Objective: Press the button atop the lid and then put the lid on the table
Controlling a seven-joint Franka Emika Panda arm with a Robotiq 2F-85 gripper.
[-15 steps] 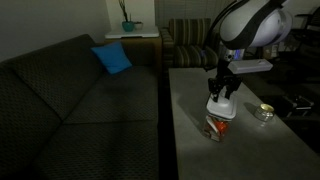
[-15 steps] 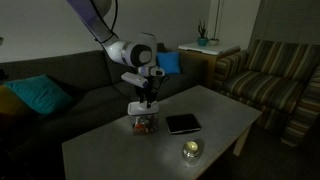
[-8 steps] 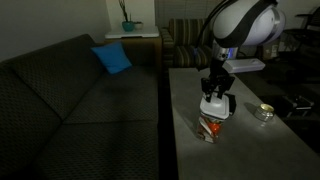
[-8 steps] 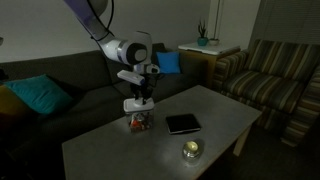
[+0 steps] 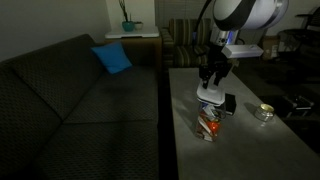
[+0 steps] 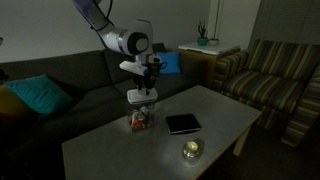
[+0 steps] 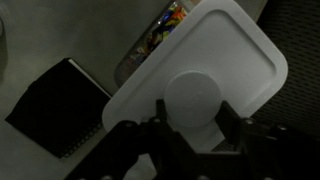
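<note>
The white square lid with a round button on top hangs in my gripper, which is shut on the button. In both exterior views the lid is lifted above a clear container holding colourful contents, standing on the light-grey table. In the wrist view the container shows past the lid's edge.
A small black notebook lies on the table beside the container. A candle in a small round shiny jar sits further along. A dark sofa runs beside the table, with armchairs beyond.
My gripper has risen with the lid, lifting it off the container; the gap between lid and container has grown over the last second.
</note>
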